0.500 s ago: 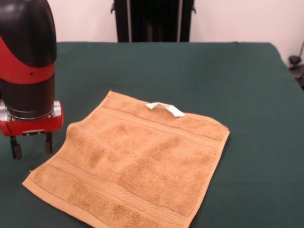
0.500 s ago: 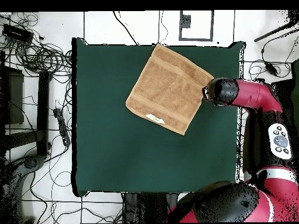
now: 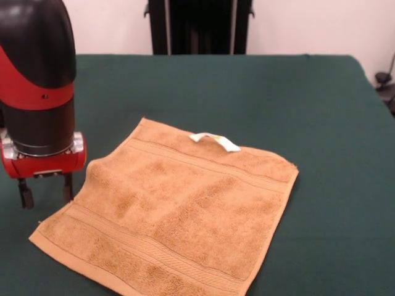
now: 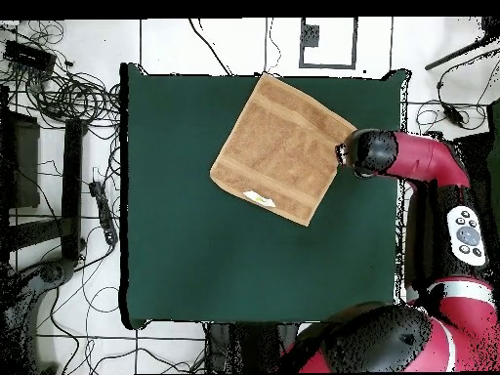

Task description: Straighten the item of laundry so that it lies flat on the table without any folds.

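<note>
Towel (image 3: 173, 216) spread flat on table (image 3: 321, 98); pincer (image 3: 47, 190) open, empty, beside towel edge.

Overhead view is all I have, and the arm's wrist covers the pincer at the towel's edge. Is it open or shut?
Observer: Open. In the front view the pincer hangs with its fingers apart, holding nothing, just beside the hand towel.
Reviewer: Any folds in the towel?
Observer: Nothing is doubled over. The edge next to the pincer bulges slightly, and the rest lies flat on the green table.
Reviewer: And the white bit?
Observer: A white tag loop, arching up from the towel's far edge.
</note>
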Robot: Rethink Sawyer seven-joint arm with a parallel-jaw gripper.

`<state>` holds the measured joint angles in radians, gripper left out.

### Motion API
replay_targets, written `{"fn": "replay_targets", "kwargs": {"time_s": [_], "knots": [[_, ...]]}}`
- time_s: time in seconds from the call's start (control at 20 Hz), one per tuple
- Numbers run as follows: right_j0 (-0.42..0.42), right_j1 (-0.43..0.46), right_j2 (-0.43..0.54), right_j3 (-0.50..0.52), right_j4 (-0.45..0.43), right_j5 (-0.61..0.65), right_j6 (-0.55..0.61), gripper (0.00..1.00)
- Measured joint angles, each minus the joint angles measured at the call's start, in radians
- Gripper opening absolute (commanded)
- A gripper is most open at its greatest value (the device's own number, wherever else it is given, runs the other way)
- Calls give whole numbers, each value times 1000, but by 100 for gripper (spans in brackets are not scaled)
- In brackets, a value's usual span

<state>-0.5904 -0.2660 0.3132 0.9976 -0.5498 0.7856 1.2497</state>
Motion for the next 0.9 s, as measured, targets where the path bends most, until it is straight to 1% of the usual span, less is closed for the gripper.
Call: {"fn": "replay_targets", "kwargs": {"time_s": [0.25, 0.9], "knots": [[8, 19, -1, -1, 11, -11, 0, 100], [32, 24, -6, -8, 17, -52, 0, 100]]}}
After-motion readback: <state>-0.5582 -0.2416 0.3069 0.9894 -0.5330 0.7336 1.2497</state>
